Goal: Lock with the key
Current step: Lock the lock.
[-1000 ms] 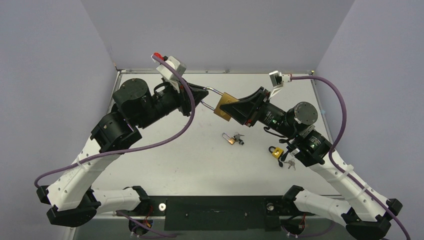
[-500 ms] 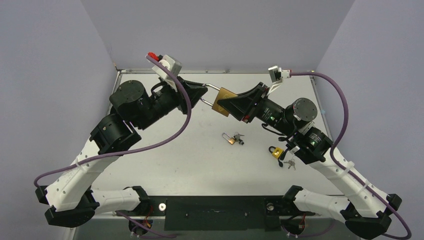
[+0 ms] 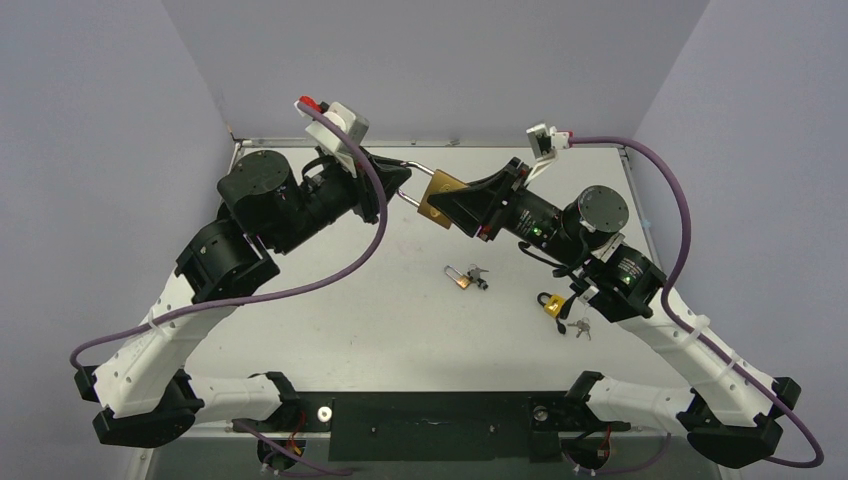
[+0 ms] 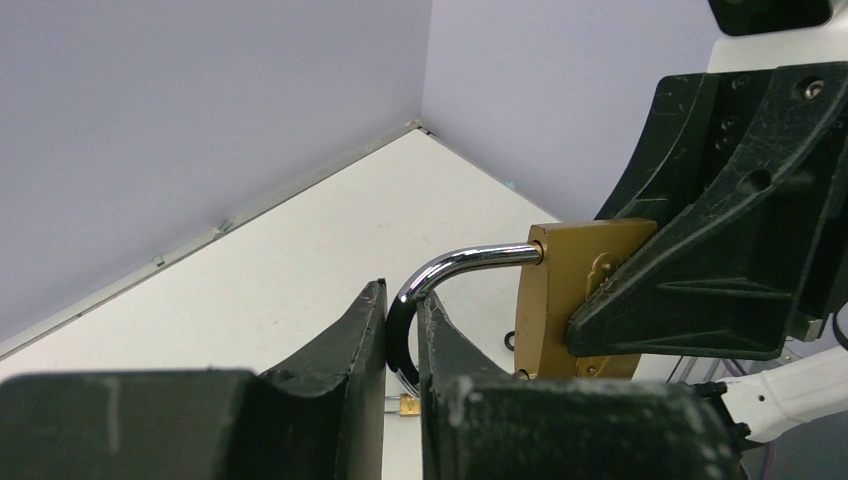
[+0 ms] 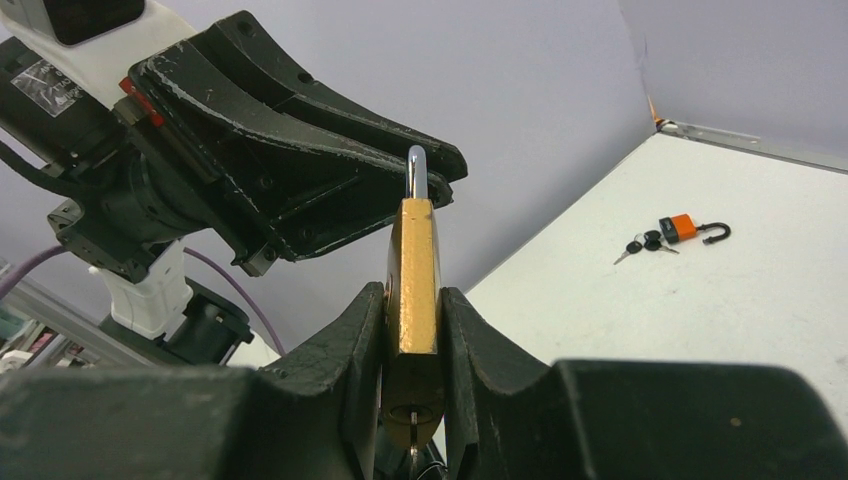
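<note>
- Top external view: a large brass padlock [image 3: 441, 198] hangs in the air above the far middle of the desk [image 3: 330, 300], held between the two arms and touching nothing else.
- The left claw [image 3: 405, 180] is clamped on the padlock's steel shackle [image 4: 450, 268]. In the left wrist view its fingers [image 4: 350, 340] pinch the curved bend of the shackle from both sides.
- The right claw [image 3: 450, 205] is clamped on the brass body. In the right wrist view its fingers [image 5: 360, 340] press the two broad faces, with the body standing edge-on between them.
- One leg of the shackle runs into the top of the body. The other end is hidden behind the left fingers, so I cannot tell whether it is seated.
- A small padlock [image 3: 460, 277] lies on the desk near the middle, with keys [image 3: 479, 275] just beside it.
- A second small padlock [image 3: 552, 303] with a yellow body lies further right, close under the right arm, with another bunch of keys [image 3: 580, 327] just beside it.
</note>
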